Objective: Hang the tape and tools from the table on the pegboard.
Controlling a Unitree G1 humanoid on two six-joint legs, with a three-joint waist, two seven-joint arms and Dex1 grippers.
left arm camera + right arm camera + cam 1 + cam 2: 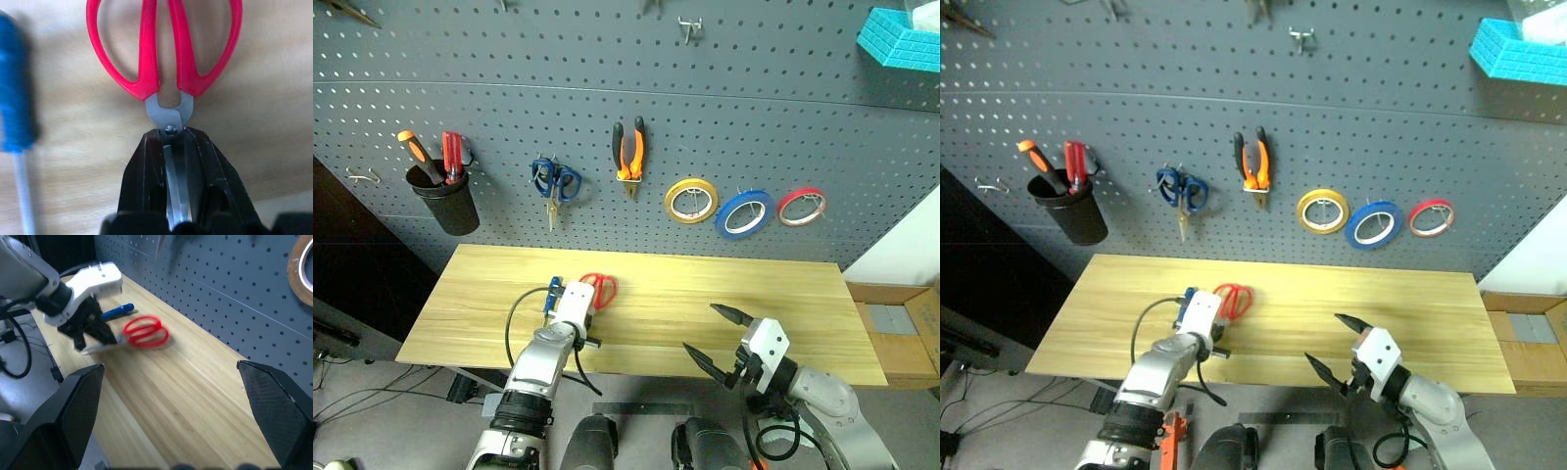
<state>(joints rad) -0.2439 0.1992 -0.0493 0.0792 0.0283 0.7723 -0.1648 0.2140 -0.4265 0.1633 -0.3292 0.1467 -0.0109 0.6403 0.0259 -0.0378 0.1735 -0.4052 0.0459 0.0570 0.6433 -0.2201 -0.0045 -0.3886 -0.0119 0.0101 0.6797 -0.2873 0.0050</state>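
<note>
The red-handled scissors [146,58] are at the left of the table [754,284], handles toward the pegboard [607,69]. My left gripper [172,134] is shut on their blades just behind the pivot. Whether they touch the wood I cannot tell. The blue-handled screwdriver [551,294] lies beside them on the left. My right gripper [717,335] hovers open over the table's front right, holding nothing. The blue tape [722,220] and the orange-and-black pliers [628,172] hang on the pegboard.
On the pegboard hang a yellow roll [672,201], a red roll [783,213], blue-handled scissors [558,181] and a black cup [445,201] holding orange and red screwdrivers. A light blue basket [901,39] sits at top right. A cardboard box [901,333] stands right of the table.
</note>
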